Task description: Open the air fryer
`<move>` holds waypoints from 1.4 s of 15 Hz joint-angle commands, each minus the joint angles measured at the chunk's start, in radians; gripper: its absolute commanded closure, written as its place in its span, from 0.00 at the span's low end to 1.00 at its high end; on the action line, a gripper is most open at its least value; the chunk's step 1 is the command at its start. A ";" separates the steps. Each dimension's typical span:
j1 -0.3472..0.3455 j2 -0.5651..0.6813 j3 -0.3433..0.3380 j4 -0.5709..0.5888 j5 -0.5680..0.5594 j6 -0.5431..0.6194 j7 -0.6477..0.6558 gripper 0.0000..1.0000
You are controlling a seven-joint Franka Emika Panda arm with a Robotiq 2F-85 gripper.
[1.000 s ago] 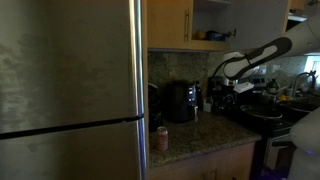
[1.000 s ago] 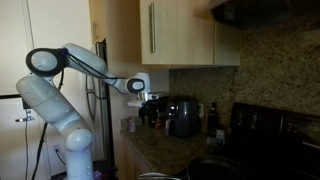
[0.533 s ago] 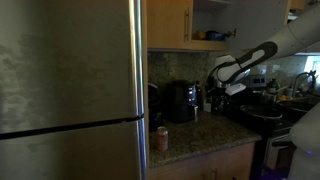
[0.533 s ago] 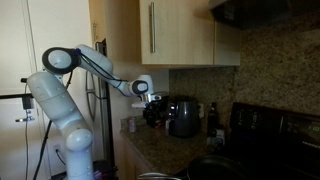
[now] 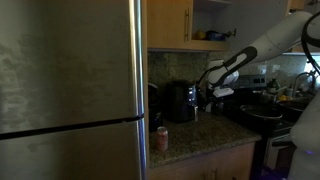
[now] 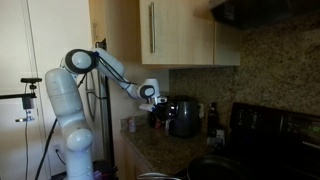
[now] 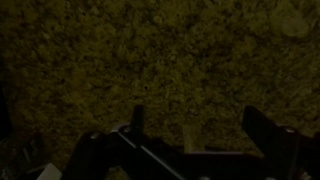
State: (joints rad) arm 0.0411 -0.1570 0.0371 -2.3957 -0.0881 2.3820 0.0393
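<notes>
The black air fryer (image 5: 180,101) stands on the granite counter against the backsplash, next to the fridge; it also shows in an exterior view (image 6: 184,117). My gripper (image 5: 207,97) hangs just beside the air fryer, at about its height, apart from it; it appears in an exterior view (image 6: 158,108) in front of the fryer's side. In the dark wrist view the two fingers (image 7: 200,128) stand wide apart with only speckled granite between them. The gripper is open and empty. The air fryer is not visible in the wrist view.
A big stainless steel fridge (image 5: 70,90) fills the near side. A small red-and-white can (image 5: 161,138) sits on the counter edge. Wooden cabinets (image 6: 185,32) hang above. A dark stove with pans (image 5: 262,115) lies beyond the arm.
The arm has stretched out and the gripper has moved lower and closer to the air fryer. The air fryer has not moved.
</notes>
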 commanded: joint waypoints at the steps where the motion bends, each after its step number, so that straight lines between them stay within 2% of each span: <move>1: -0.003 0.024 0.005 0.019 0.001 0.023 0.014 0.00; 5: -0.003 0.038 0.005 0.031 0.001 0.028 0.019 0.00; 6: -0.006 0.078 0.005 0.055 -0.001 0.043 0.037 0.00; 14: 0.009 0.210 0.015 0.111 -0.009 0.259 0.070 0.00; 21: 0.034 0.301 -0.002 0.160 -0.114 0.350 0.171 0.00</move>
State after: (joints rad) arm 0.0612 0.0987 0.0484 -2.2714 -0.1605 2.6972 0.1687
